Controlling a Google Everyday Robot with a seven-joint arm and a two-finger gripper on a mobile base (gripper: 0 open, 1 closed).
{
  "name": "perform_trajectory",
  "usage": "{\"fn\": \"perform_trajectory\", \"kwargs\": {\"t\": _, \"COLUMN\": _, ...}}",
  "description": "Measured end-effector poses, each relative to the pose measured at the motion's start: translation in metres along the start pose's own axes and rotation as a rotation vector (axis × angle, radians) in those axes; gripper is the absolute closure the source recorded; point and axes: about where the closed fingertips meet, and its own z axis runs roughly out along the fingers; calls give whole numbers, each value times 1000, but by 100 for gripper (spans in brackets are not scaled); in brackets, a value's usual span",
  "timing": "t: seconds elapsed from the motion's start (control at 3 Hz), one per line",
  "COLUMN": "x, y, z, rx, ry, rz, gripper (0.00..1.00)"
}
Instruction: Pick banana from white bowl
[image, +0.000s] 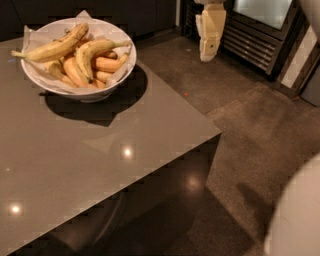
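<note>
Moving toward the bowl, still off the table, pick not yet begun

Camera view: the gripper (208, 52) hangs at the far edge of the scene, over the floor (240, 110), to the right of the table (100, 165) and well apart from the bowl (75, 92). Whether it is open or closed I cannot tell; nothing shows in its hold. The bowl sits at the far left corner of the table, lined with crinkled paper. The banana (89, 57), strongly curved and speckled, lies on top of the pile, its arch uppermost. Just left of it rests a longer, straighter banana (55, 46), with stubby orange ones (107, 64) underneath.

The step in hand looks like the approach, nothing gripped yet. Next, the gripper would likely need to travel left over the table, come above the bowl, line up across the curved banana's middle, and descend without nudging its neighbours.
</note>
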Motion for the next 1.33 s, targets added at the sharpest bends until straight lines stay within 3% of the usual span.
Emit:
{"fn": "perform_trajectory", "kwargs": {"t": 0.33, "x": -32, "y": -29, "z": 11, "rx": 6, "ry": -7, "rz": -131, "gripper": 0}}
{"fn": "perform_trajectory", "kwargs": {"t": 0.67, "x": -37, "y": -39, "z": 12, "rx": 36, "ry": -16, "rz": -141, "gripper": 0}}
{"fn": "perform_trajectory", "kwargs": {"t": 1.0, "x": -52, "y": -51, "z": 26, "rx": 34, "ry": -91, "rz": -176, "gripper": 0}}
{"fn": "perform_trajectory", "kwargs": {"t": 1.33, "x": -81, "y": -73, "z": 45, "rx": 29, "ry": -157, "rz": -262, "gripper": 0}}
